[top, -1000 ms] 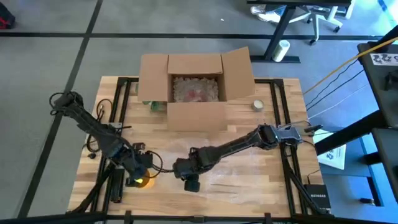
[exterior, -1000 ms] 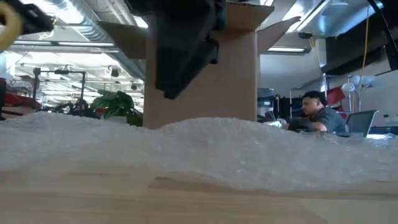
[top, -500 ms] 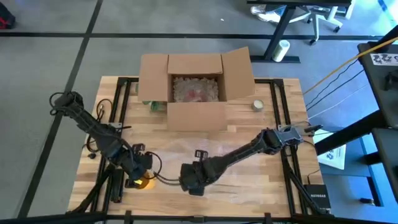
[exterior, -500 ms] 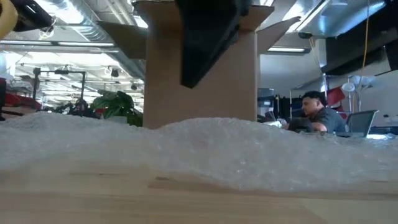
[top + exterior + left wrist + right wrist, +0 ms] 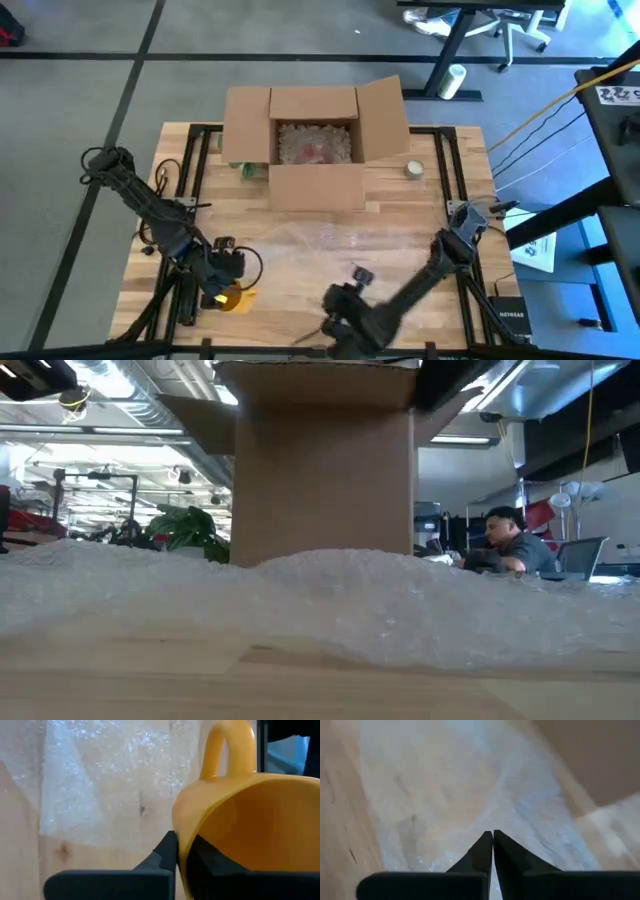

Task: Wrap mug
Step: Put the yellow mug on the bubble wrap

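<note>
The yellow mug (image 5: 236, 299) hangs near the table's front left corner, with my left gripper (image 5: 222, 285) shut on it. In the left wrist view the mug (image 5: 250, 820) shows its open mouth, and its handle (image 5: 225, 745) is on the side away from the fingers. A clear sheet of bubble wrap (image 5: 330, 245) lies flat on the middle of the table. My right gripper (image 5: 335, 325) is shut, with nothing between its fingers, above the table's near edge; in its wrist view the fingertips (image 5: 493, 834) point at the bubble wrap (image 5: 445, 785). My left gripper (image 5: 182, 842) pinches the mug's wall at the rim (image 5: 181, 822), on the side opposite the handle. One finger (image 5: 167, 852) is outside and the other (image 5: 210, 862) inside the mug. The mug's mouth faces back toward the wrist.
An open cardboard box (image 5: 315, 135) with crumpled padding inside stands at the table's far middle, and it fills the middle of the low view (image 5: 320, 470). A small tape roll (image 5: 414, 169) lies to the right of the box. Bare wood shows at the near right.
My right gripper, still shut, has drawn back from the sheet's near left part toward the table's near edge and risen out of the low view. My left gripper has lifted the mug out of the low view's top left. The bubble wrap has stayed put.
</note>
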